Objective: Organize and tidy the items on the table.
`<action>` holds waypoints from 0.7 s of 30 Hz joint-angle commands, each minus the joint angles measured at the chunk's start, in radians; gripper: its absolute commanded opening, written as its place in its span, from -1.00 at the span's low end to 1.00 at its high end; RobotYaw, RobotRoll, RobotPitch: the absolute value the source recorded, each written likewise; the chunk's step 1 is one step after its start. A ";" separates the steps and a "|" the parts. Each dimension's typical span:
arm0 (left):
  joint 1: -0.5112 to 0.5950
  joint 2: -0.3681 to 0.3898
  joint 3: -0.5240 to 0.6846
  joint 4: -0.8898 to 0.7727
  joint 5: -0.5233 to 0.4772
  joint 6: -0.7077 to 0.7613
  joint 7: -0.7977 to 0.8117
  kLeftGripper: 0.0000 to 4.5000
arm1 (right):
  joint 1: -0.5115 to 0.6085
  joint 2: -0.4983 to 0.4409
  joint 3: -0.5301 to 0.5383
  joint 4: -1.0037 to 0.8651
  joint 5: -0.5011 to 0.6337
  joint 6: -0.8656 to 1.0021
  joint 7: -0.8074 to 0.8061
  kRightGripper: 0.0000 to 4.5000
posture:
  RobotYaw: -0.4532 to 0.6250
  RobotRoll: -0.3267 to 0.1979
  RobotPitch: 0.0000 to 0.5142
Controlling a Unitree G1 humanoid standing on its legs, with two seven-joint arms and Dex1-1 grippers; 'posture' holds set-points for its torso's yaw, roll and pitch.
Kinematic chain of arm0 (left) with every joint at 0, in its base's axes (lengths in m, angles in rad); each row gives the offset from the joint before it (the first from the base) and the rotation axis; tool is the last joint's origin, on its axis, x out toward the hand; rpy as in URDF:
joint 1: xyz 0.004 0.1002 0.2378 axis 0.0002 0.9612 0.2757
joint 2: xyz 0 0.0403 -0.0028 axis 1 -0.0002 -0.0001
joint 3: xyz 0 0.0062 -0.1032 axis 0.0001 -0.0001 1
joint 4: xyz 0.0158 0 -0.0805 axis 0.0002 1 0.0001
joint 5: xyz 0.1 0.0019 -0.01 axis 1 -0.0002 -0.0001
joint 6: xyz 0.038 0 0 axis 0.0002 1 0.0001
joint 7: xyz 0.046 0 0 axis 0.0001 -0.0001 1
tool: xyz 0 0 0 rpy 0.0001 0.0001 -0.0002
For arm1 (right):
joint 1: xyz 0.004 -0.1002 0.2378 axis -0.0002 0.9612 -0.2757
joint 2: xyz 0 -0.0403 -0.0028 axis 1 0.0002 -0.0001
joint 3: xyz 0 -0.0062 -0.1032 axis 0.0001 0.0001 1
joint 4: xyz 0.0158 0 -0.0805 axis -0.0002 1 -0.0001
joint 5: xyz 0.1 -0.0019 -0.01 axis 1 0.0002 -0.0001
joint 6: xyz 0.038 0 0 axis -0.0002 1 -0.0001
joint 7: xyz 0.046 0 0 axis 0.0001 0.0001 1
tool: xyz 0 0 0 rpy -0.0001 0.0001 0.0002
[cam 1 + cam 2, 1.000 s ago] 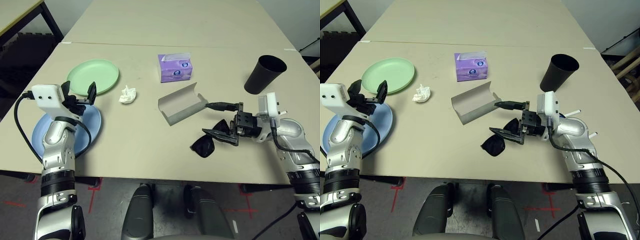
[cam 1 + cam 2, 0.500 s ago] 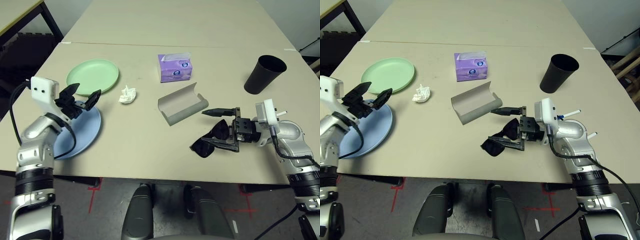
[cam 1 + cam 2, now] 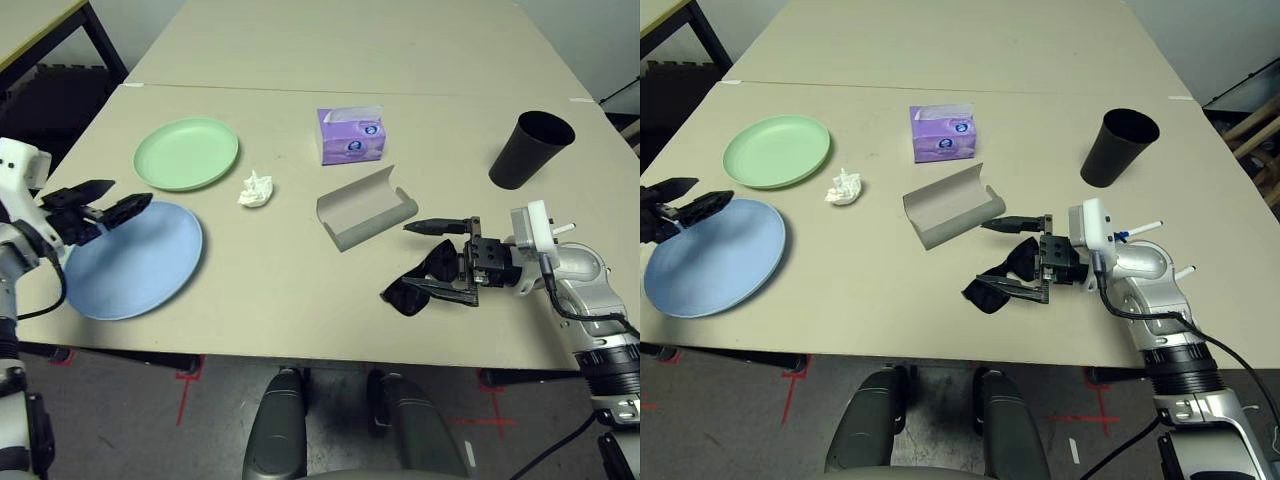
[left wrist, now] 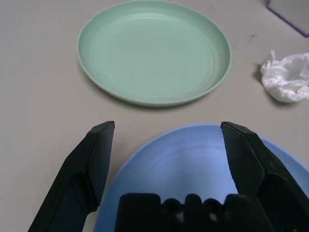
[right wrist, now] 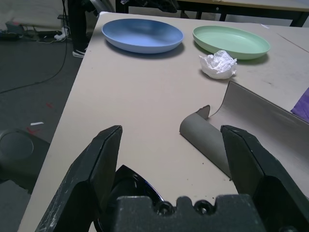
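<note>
The black sunglasses [image 3: 404, 294] lie near the table's [image 3: 280, 300] front edge, partly between the fingers of my open right gripper [image 3: 411, 256]; one lens [image 5: 126, 177] shows deep between the jaws. Just beyond lies the grey glasses case [image 3: 365, 208], open. The white tissue wad [image 3: 256, 189] sits left of the case. The green plate [image 3: 187, 153] is at the back left, and the pale blue plate [image 3: 135, 258] is in front of it. My open left gripper [image 3: 131, 192] hovers at the blue plate's left rim, holding nothing. A blue-and-white pen [image 3: 1145, 227] lies behind my right wrist.
A purple tissue box [image 3: 351, 135] stands behind the case. A black cup [image 3: 530, 148] stands at the back right. A second table adjoins along the far edge. Bare tabletop lies between the blue plate and the sunglasses.
My left arm has swung left, from over the blue plate to its left rim. My right gripper turned at the wrist around the sunglasses, then held still.
</note>
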 commanded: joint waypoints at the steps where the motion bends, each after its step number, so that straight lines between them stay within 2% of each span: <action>1: 0.017 0.033 -0.005 0.040 0.025 0.040 -0.011 1.00 | 0.020 -0.008 0.007 -0.027 0.000 0.002 -0.005 0.99 | 0.13 0.25 -0.29; 7: 0.059 0.059 -0.003 0.061 0.045 0.110 0.015 1.00 | 0.024 -0.007 0.010 -0.033 -0.002 0.003 -0.014 0.99 | 0.13 0.25 -0.28; 21: 0.028 0.064 -0.031 0.153 0.122 0.149 0.070 1.00 | 0.027 -0.010 0.020 -0.053 0.000 0.013 -0.029 0.99 | 0.12 0.25 -0.27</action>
